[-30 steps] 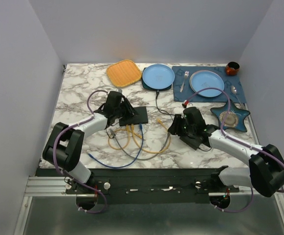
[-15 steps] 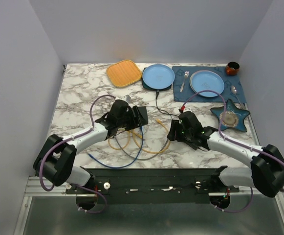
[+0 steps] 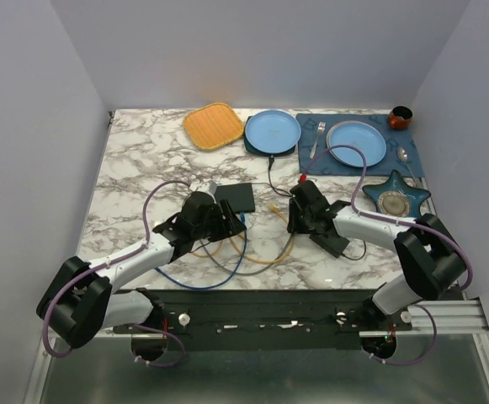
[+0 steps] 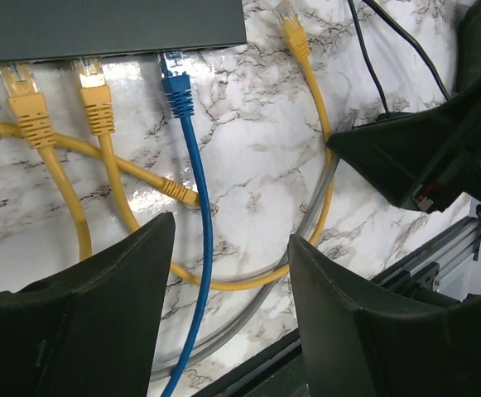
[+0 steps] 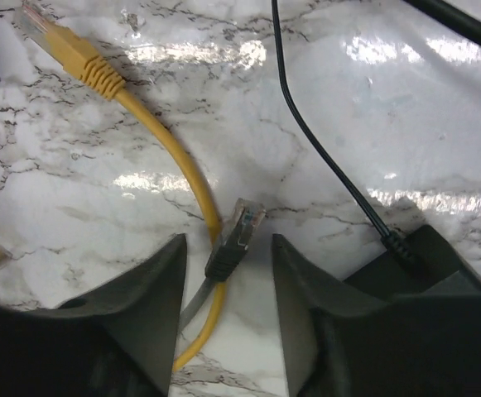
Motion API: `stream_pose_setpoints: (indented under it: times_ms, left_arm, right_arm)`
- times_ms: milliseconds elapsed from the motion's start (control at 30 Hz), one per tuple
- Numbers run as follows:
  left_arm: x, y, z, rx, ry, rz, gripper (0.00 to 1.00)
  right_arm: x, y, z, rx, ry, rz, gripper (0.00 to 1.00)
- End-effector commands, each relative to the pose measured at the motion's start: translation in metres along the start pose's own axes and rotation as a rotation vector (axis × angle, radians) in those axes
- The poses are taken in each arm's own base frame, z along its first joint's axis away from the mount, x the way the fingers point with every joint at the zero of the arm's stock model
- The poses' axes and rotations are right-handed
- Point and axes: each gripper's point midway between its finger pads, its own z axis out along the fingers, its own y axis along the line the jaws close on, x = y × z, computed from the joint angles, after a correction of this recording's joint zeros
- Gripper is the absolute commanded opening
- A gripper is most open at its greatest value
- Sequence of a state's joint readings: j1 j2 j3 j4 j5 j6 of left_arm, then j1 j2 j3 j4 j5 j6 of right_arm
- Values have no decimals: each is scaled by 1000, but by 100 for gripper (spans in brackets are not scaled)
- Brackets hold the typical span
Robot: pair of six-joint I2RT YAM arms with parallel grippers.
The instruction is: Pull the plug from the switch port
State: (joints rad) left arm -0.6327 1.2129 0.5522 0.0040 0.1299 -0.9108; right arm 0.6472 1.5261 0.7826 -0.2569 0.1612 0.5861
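Three plugs sit at the port edge of the flat matte-black switch [image 4: 108, 21], along the top of the left wrist view: two yellow plugs [image 4: 26, 103] and one blue plug [image 4: 176, 89]. A loose yellow plug [image 4: 292, 29] lies off its right corner.

My left gripper [image 4: 232, 240] is spread wide and holds nothing. The blue cable [image 4: 192, 165] runs up between its fingers [image 4: 99, 314], which are short of the plug. I'd take the blue one. Move up-frame, seat the pads on the moulded boot rather than the cable, pinch, then pull straight back along the cable line so the latch doesn't bind. The switch may slide, so go slow.

My right gripper [image 5: 228, 248] is also spread and empty, with a loose grey-black plug [image 5: 238, 227] lying between its fingers. It could pin the switch instead.

Containers, top view:
- Round light-blue plate [image 3: 272, 130], upper centre: bare.
- Second blue plate [image 3: 356, 141], on the navy placemat [image 3: 395, 135]: bare.
- Dark-blue star-shaped dish [image 3: 418, 200], right of centre: holds a round brownish disc, can't tell what.
- Small copper-brown bowl [image 3: 401, 117], upper right: contents not visible.
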Motion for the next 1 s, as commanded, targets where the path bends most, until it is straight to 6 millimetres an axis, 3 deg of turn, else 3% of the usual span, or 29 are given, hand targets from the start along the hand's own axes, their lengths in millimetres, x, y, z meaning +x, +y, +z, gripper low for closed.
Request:
stream_pose_setpoints:
  times_ms: [0, 167, 300, 367, 433, 567, 600, 667, 767, 900, 967]
  left_arm:
    - [-2, 4, -6, -11, -39, -8, 67]
    - [1, 10, -8, -20, -45, -13, 66]
    - [2, 15, -10, -40, -44, -14, 66]
    - [-2, 12, -11, -39, -53, -2, 66]
    - [-10, 6, -14, -30, -74, 24, 66]
    - [-28, -5, -22, -13, -147, 43, 73]
    - [-42, -5, -25, -22, -221, 37, 78]
    - [-47, -3, -28, -17, -271, -3, 96]
    - [-59, -8, -36, 31, -359, -3, 99]
    - [-74, -44, -55, 202, -443, 70, 99]
    - [-72, -61, -61, 284, -434, 129, 99]
  right_arm:
    - [-12, 1, 5, 35, -23, -3, 41]
    - [-13, -2, -4, 36, -41, 6, 12]
    - [-18, -5, -22, 33, -72, 1, 1]
    - [-20, -3, -36, 16, -81, -17, 1]
    - [-37, 7, -62, -38, -149, -24, 1]
    - [-63, 9, -107, -47, -250, -53, 1]
    - [-71, 6, -115, -31, -281, -55, 1]
    - [-84, 5, -132, -28, -341, -68, 1]
    - [-96, 2, -146, -20, -401, -77, 1]
    - [-112, 23, -172, -141, -461, -72, 1]
    - [-120, 41, -188, -230, -465, -57, 1]
